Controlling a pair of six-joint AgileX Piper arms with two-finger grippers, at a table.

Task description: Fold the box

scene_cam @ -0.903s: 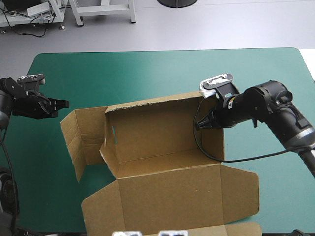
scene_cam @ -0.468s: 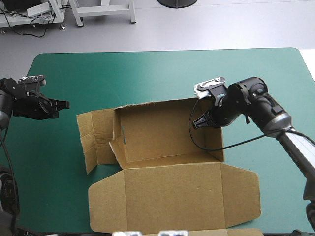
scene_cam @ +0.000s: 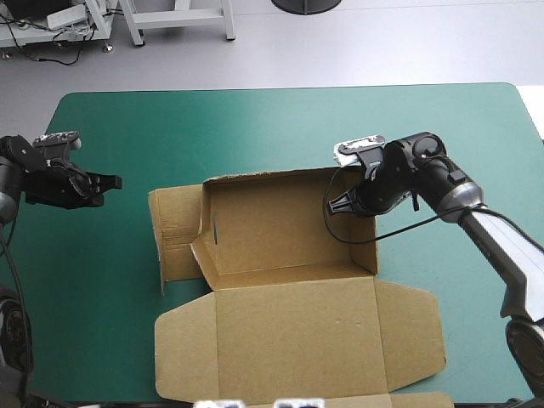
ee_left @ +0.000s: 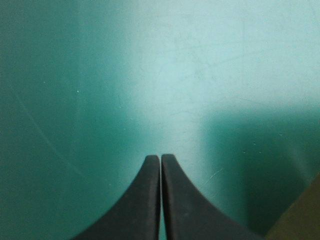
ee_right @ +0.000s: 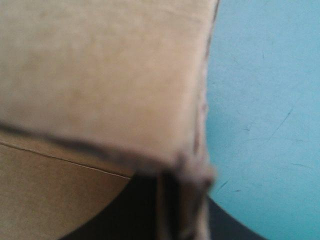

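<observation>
- Box [scene_cam: 289, 255]: cut sheet of brown board, partly set up as an open tray, mid tabletop [scene_cam: 255, 127] and reaching to its near edge
- Far wall stands upright along the tray's far side; left wall is raised too but leans, w/ a small slot cut in it
- Outside the left wall a creased flap panel spreads toward the table's left side
- Right wall is up, its top edge near the far right corner sits in the right claw [scene_cam: 333, 206]
- Lid panel lies flat on the near side of the tray, wide, w/ a rounded side flap at each end; a narrow strip of board runs on at the near edge
- Inside the tray: only its own floor of brown board shows
- Right wrist view: board [ee_right: 100, 75] fills most of the view, its frayed edge drops between the black fingers; right claw [ee_right: 167, 200] is pinching that edge, teal-green cover beside it
- Left claw [scene_cam: 110, 181]: near the table's left edge, over bare cover, well apart from the box
- Left wrist view: left claw [ee_left: 160, 157] has fingers pressed together in one arch, holding nothing; a corner of the box [ee_left: 300, 220] shows beside it
</observation>
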